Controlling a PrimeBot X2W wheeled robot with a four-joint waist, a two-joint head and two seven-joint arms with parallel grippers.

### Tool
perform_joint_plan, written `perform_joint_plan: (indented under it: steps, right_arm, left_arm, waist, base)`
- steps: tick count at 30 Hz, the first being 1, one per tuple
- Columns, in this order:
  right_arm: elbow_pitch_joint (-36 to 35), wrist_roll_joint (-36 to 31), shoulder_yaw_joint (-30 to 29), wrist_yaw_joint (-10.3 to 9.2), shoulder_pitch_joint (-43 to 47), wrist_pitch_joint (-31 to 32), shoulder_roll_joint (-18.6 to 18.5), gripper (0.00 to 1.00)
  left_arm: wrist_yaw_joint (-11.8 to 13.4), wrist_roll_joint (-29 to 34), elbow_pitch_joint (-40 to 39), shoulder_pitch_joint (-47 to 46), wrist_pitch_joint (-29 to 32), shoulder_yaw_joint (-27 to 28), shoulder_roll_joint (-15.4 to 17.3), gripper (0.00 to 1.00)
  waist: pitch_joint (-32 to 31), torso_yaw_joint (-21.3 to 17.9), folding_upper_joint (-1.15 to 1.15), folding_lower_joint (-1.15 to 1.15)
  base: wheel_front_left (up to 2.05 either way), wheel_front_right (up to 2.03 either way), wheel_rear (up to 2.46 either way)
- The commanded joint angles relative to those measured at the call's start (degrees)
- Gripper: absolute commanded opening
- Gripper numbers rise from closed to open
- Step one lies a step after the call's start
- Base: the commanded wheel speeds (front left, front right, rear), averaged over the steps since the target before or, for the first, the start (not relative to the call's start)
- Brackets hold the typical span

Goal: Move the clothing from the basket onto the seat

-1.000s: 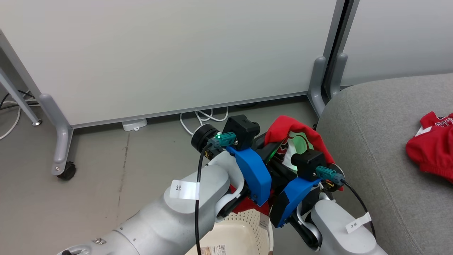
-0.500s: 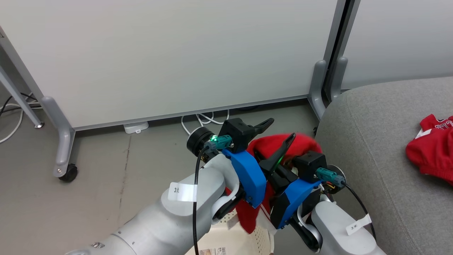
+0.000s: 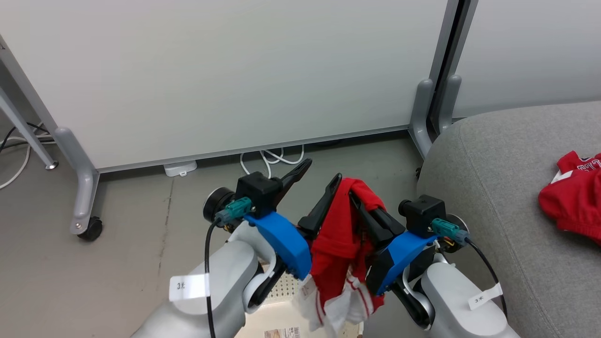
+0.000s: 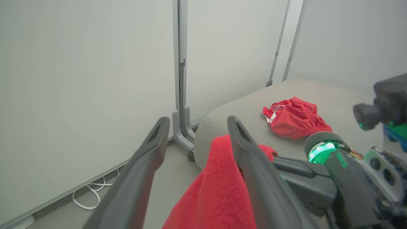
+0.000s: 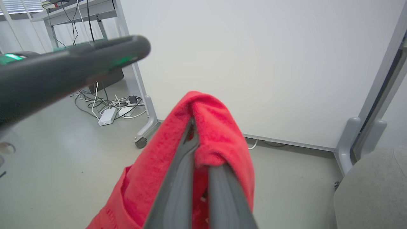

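A red garment with white trim (image 3: 339,244) hangs from my right gripper (image 3: 355,196), which is shut on its top fold above the basket (image 3: 281,292). In the right wrist view the red cloth (image 5: 219,140) wraps over that gripper's closed fingertips (image 5: 197,143). My left gripper (image 3: 318,174) stands open just left of the cloth, nothing between its fingers; its right finger (image 4: 251,165) touches the red fabric (image 4: 216,194). A second red garment (image 3: 573,199) lies on the grey seat (image 3: 488,188), also in the left wrist view as a red heap (image 4: 294,116).
White partition panels on grey feet (image 3: 84,188) stand behind, with white cables (image 3: 270,157) on the floor under them. A desk leg and cable tangle (image 5: 108,108) are at the far left. The seat's rounded edge (image 5: 372,190) is close on my right.
My left gripper has opened, let go of the red garment and swung left. The garment has unfurled and now hangs long from the right gripper alone.
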Motion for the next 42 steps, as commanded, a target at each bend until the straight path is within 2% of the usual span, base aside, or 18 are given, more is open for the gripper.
perform_joint_plan:
  steps: [1, 12, 21, 29, 42]
  right_arm:
    - [-0.5, -0.6, -0.5, 0.03, 1.0, -0.2, -0.1, 0.0]
    - [-4.0, -3.2, -5.0, 0.03, 2.8, 1.3, -0.1, 0.0]
    - [-7.7, -5.4, -8.3, 0.02, 5.7, 3.2, -0.1, 0.0]
    - [-10.5, -6.0, -9.8, 0.03, 7.6, 4.7, -0.1, 0.0]
    - [-13.1, -6.3, -10.4, 0.03, 8.8, 6.2, -0.1, 0.0]
  left_arm:
    - [-0.1, 1.5, -0.7, 1.8, -0.1, 1.3, 0.7, 1.0]
    - [-0.1, 12.7, -5.4, 14.0, -0.1, 13.6, 3.6, 1.0]
    - [-0.1, 19.0, -9.8, 22.5, -0.2, 23.9, 3.6, 1.0]
    - [-0.1, 21.3, -11.2, 25.8, -0.1, 26.9, 2.6, 1.0]
    - [-0.1, 21.5, -11.5, 25.9, -0.1, 27.3, 2.2, 1.0]
  waist:
    - [0.1, 0.1, 0.0, 0.0]
    - [0.5, -0.5, 0.0, 0.0]
    - [0.7, -1.2, 0.0, 0.0]
    - [0.7, -1.5, 0.0, 0.0]
    - [0.8, -3.7, 0.0, 0.0]
  base:
    - [0.0, 0.0, 0.0]
    - [0.0, 0.0, 0.0]
    - [0.0, 0.0, 0.0]
    - [0.0, 0.0, 0.0]
    - [0.0, 0.0, 0.0]
